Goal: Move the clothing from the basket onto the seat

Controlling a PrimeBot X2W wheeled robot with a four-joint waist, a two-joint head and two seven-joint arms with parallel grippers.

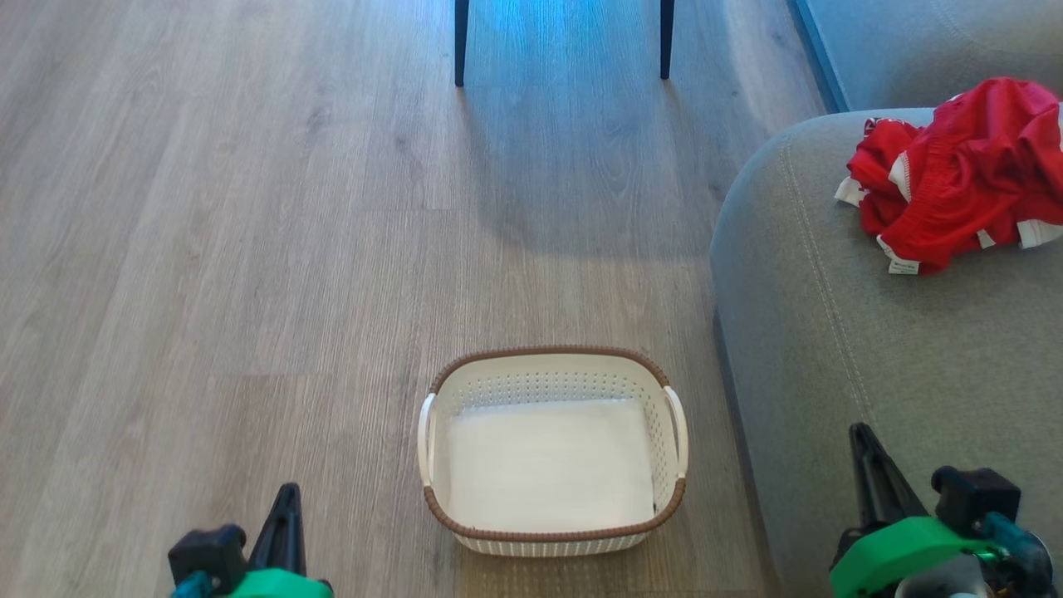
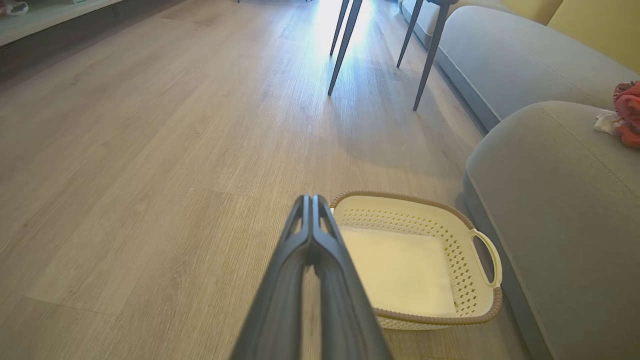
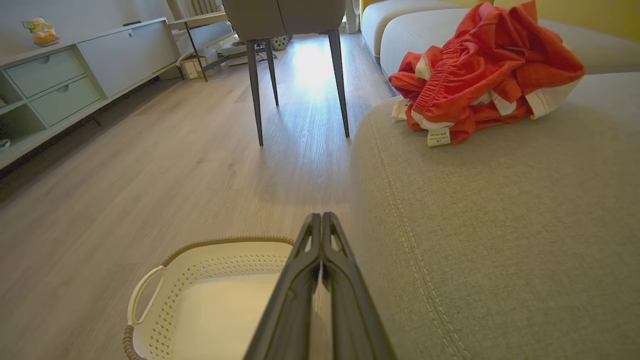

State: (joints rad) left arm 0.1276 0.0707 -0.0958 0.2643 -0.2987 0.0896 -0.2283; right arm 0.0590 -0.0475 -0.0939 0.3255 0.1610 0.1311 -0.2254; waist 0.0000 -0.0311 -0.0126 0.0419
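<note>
The wooden floor [image 1: 249, 249] spreads ahead, with 2 dark chair legs [image 1: 459, 41] at its far end. To the robot's right stands the seat [image 1: 830, 349], a grey cushion with a stitched seam running along its rounded edge. The basket [image 1: 548, 352] sits on the floor just beside the seat's near corner, between the 2 arms, and holds nothing but its pale bottom. The clothing [image 1: 963, 174] lies as 1 bunched red heap on the seat's far part, well apart from the basket; its long axis runs roughly across the head view, and the garments cannot be told apart in the bundle. It lies ahead and to the right of the right gripper [image 1: 864, 448], which hangs over the seat's near edge and is by far the nearer arm. The left gripper [image 1: 286, 507] hangs low over the floor to the basket's left. Both point forward, each with its 2 fingers pressed together and nothing between them. By this layout the move looks not yet done, with a reach to the clothing called for.
</note>
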